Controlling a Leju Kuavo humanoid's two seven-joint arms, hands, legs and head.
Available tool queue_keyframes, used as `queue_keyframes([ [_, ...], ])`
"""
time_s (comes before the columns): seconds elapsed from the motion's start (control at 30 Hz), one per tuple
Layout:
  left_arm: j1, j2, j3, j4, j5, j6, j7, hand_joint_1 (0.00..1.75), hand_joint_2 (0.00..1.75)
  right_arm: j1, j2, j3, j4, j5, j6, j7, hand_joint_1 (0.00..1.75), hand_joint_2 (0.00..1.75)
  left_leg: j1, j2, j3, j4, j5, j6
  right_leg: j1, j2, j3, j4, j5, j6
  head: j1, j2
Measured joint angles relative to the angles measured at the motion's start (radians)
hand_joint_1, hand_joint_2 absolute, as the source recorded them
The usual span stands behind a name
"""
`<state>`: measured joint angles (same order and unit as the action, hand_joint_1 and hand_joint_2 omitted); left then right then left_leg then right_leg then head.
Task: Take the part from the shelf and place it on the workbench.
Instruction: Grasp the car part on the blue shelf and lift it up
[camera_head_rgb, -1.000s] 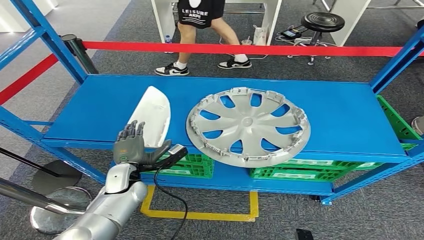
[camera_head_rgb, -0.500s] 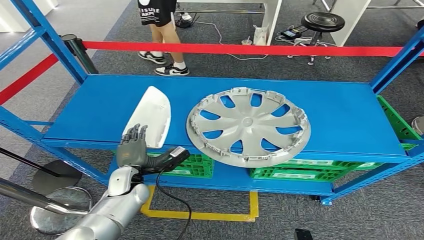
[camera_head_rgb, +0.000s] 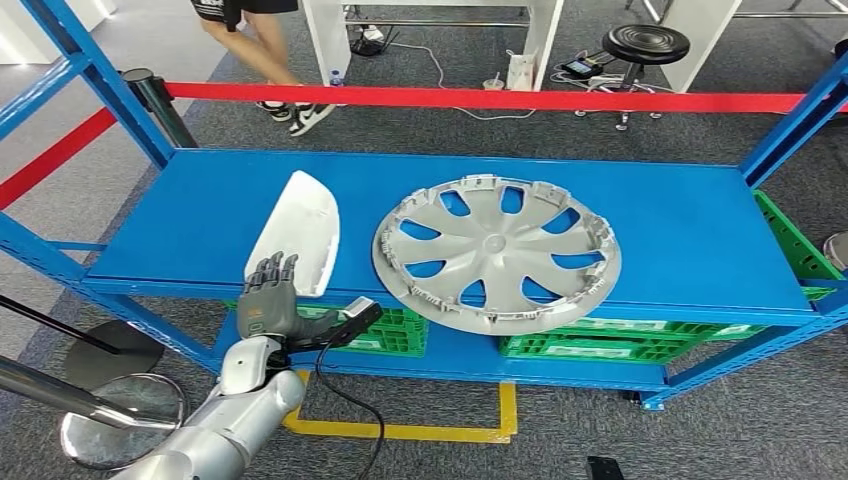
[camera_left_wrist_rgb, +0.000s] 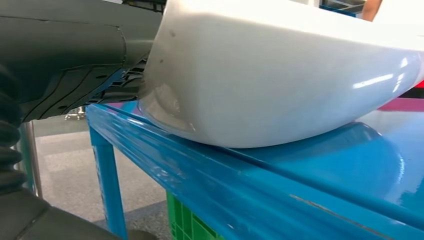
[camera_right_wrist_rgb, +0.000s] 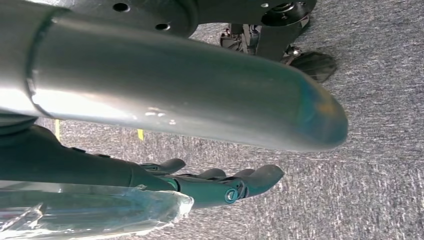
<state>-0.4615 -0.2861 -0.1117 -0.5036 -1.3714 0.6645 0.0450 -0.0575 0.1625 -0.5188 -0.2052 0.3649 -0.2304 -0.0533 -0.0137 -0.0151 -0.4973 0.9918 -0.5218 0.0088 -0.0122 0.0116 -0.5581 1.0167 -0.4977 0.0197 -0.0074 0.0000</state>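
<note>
Reaching stage only: left hand (camera_head_rgb: 266, 298) fingers spread, empty, at near end of white part (camera_head_rgb: 297, 232) lying on blue shelf (camera_head_rgb: 690, 230), left of hubcap (camera_head_rgb: 497, 252). Grab, carry, workbench drop all pending. Right hand (camera_right_wrist_rgb: 220, 185) hangs loose, empty.

Just past my left hand (camera_head_rgb: 268, 300) lay one white part (camera_head_rgb: 299, 230) on the one blue shelf (camera_head_rgb: 660, 215), and farther to its right, one silver hubcap (camera_head_rgb: 497, 252). Below my hand I counted what looked like two green crates (camera_head_rgb: 385, 328), perhaps three. One person (camera_head_rgb: 262, 30) walked well beyond it.
</note>
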Motion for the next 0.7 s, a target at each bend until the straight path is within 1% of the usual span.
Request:
queue_keyframes([
  [0.07, 0.0, 0.0, 0.002, 0.004, 0.0, 0.004, 0.0, 0.0, 1.75, 0.0, 0.0, 0.0, 0.0, 0.002, 0.0, 0.0, 0.0, 0.0, 0.0, 0.0, 0.0, 0.0, 0.0, 0.0, 0.0, 0.0, 0.0, 0.0, 0.0, 0.0, 0.0, 0.0],
  [0.2, -0.002, 0.0, 0.006, 0.012, 0.0, 0.007, 0.0, 0.27, 1.75, 0.0, 0.0, 0.0, 0.0, 0.007, 0.0, 0.0, 0.0, 0.0, 0.0, 0.0, 0.0, 0.0, 0.0, 0.0, 0.0, 0.0, 0.0, 0.0, 0.0, 0.0, 0.0, 0.0],
  [0.23, -0.003, 0.0, 0.007, 0.014, 0.0, 0.008, 0.0, 0.6, 1.75, 0.0, 0.0, 0.0, 0.0, 0.009, 0.0, 0.0, 0.0, 0.0, 0.0, 0.0, 0.0, 0.0, 0.0, 0.0, 0.0, 0.0, 0.0, 0.0, 0.0, 0.0, 0.0, 0.0],
  [0.33, -0.004, 0.0, 0.012, 0.017, -0.001, 0.011, -0.001, 1.71, 1.75, 0.0, 0.0, 0.0, 0.0, 0.012, 0.001, 0.0, 0.0, 0.0, 0.0, 0.0, 0.0, 0.0, 0.0, 0.0, 0.0, 0.0, 0.0, 0.0, 0.0, 0.0, 0.0, 0.0],
  [0.37, -0.005, 0.0, 0.014, 0.018, -0.002, 0.013, -0.002, 1.75, 1.75, 0.0, 0.0, 0.0, 0.0, 0.012, 0.001, 0.0, 0.0, 0.0, 0.0, 0.0, 0.0, 0.0, 0.0, 0.0, 0.0, 0.0, 0.0, 0.0, 0.0, 0.0, 0.0, 0.0],
  [0.7, -0.013, -0.002, 0.017, 0.019, -0.053, 0.041, 0.001, 1.75, 1.75, -0.002, 0.0, -0.001, 0.0, 0.024, 0.001, -0.001, 0.0, 0.0, 0.0, 0.0, 0.0, 0.0, 0.0, 0.0, 0.0, 0.0, 0.001, 0.0, 0.0, 0.0, 0.0, 0.0],
])
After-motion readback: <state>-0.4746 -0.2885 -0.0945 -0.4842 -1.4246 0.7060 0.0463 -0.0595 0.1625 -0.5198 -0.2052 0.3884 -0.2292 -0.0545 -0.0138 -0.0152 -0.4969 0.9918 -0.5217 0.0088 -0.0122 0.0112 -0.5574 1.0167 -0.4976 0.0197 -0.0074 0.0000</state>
